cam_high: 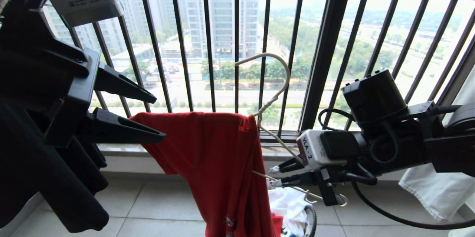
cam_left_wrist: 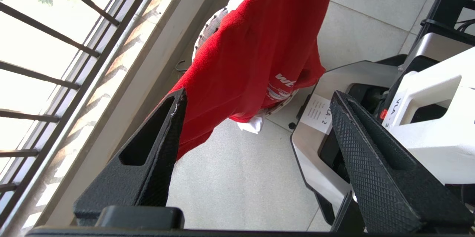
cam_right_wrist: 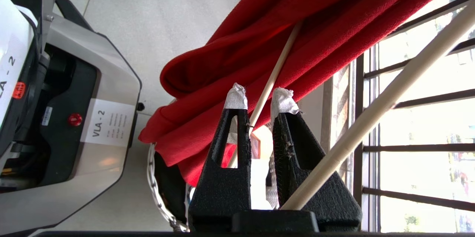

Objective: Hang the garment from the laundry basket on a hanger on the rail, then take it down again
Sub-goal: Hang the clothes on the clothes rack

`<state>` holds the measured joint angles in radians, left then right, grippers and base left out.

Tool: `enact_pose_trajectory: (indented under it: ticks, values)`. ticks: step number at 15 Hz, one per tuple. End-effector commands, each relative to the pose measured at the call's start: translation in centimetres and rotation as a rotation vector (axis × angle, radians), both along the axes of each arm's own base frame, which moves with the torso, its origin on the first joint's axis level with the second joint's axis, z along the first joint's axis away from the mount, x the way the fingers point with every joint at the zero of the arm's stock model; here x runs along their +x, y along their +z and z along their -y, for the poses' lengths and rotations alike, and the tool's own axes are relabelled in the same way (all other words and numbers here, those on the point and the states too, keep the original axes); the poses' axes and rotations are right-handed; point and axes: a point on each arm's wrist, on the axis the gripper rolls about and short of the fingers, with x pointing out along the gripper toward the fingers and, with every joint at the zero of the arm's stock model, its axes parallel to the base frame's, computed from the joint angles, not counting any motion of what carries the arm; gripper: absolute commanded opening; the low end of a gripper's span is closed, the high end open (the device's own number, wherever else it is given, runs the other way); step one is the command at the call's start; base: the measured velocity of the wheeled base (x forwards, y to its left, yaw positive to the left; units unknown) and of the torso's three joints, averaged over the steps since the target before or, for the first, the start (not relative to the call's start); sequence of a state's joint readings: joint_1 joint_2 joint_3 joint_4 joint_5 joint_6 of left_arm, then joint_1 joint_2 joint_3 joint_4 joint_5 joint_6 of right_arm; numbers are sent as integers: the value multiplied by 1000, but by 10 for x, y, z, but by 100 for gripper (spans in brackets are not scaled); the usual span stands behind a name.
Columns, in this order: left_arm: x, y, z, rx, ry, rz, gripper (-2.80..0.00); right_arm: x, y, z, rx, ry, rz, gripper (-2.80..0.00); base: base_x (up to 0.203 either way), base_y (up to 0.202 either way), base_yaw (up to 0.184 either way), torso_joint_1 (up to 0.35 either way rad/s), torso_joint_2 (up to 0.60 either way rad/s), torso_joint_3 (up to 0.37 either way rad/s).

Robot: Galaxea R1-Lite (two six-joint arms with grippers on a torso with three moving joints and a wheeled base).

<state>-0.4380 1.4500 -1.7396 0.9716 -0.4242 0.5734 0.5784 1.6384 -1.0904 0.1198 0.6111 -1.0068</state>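
The garment (cam_high: 219,155), a red T-shirt with white lettering, hangs draped on the thin white wire hanger (cam_high: 287,77) in front of the window. My right gripper (cam_high: 272,177) is shut on the hanger's lower wire (cam_right_wrist: 276,70) near its right end and holds it up in the air. My left gripper (cam_high: 160,119) stands open at the shirt's left shoulder. The cloth (cam_left_wrist: 259,44) lies against one finger (cam_left_wrist: 163,144), and nothing is pinched. The laundry basket (cam_high: 311,222) sits on the floor below the shirt. The rail is out of view.
A white garment (cam_high: 287,203) lies in the basket. A black garment (cam_high: 55,185) hangs at the left and a white one (cam_high: 438,188) at the right. The dark barred window railing (cam_high: 237,44) is close behind. My base (cam_left_wrist: 334,92) stands on the tiled floor.
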Motion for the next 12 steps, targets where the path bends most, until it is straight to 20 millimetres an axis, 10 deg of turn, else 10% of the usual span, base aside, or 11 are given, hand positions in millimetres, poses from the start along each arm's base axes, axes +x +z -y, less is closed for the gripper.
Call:
enact_pose_trajectory:
  ticks: [1, 12]
  values:
    - [25, -8, 10, 27, -7, -30, 0, -6, 4, 1, 8, 14, 16, -280, 0, 0, 0, 0, 0, 0]
    - [63, -17, 36, -80, -175, -102, 0, -18, 12, 10, 29, 15, 45, -280, 0, 0, 0, 0, 0, 0]
